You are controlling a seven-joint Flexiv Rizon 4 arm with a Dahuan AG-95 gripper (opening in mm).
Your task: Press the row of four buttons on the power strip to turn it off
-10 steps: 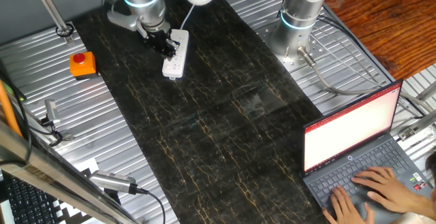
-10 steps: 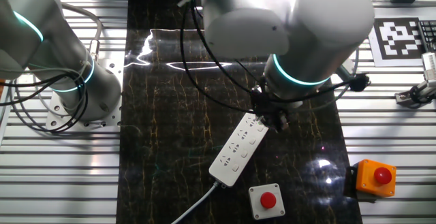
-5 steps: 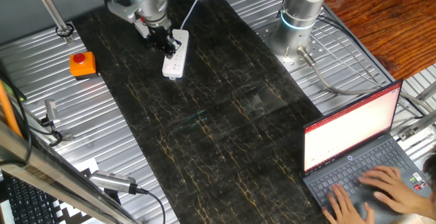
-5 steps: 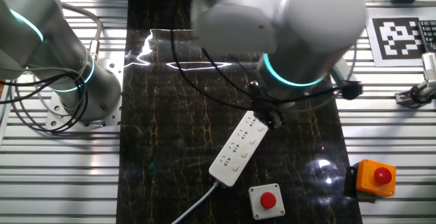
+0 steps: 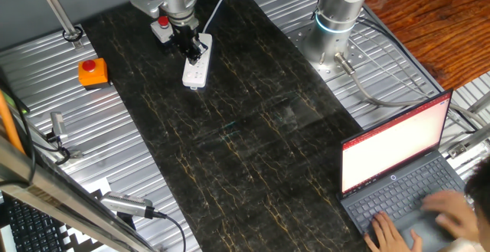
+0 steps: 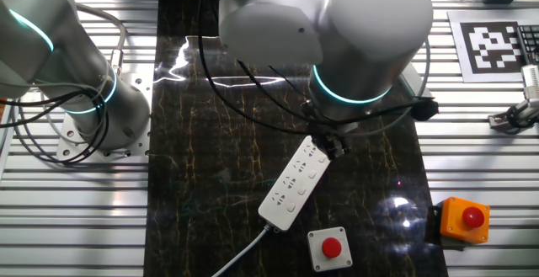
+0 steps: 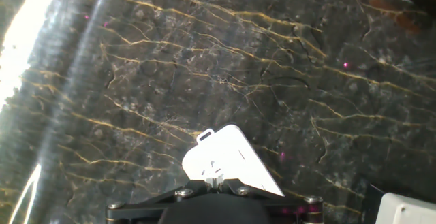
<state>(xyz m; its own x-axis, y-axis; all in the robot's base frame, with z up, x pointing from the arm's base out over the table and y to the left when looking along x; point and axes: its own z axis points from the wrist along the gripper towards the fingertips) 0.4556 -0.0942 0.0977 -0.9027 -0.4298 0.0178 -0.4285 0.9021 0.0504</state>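
Dark marble matting (image 5: 253,129) spreads wide and bare around the power strip (image 6: 295,182); the gripper (image 6: 335,146) hangs at its end, finger spacing unreadable.

A dark marble-patterned mat (image 5: 245,129) with gold veins runs down the middle of a ribbed metal table (image 5: 122,137). Glare streaks the mat's far end in the other fixed view. An open laptop (image 5: 398,168) sits at one corner, beside reddish wooden floor (image 5: 429,14).
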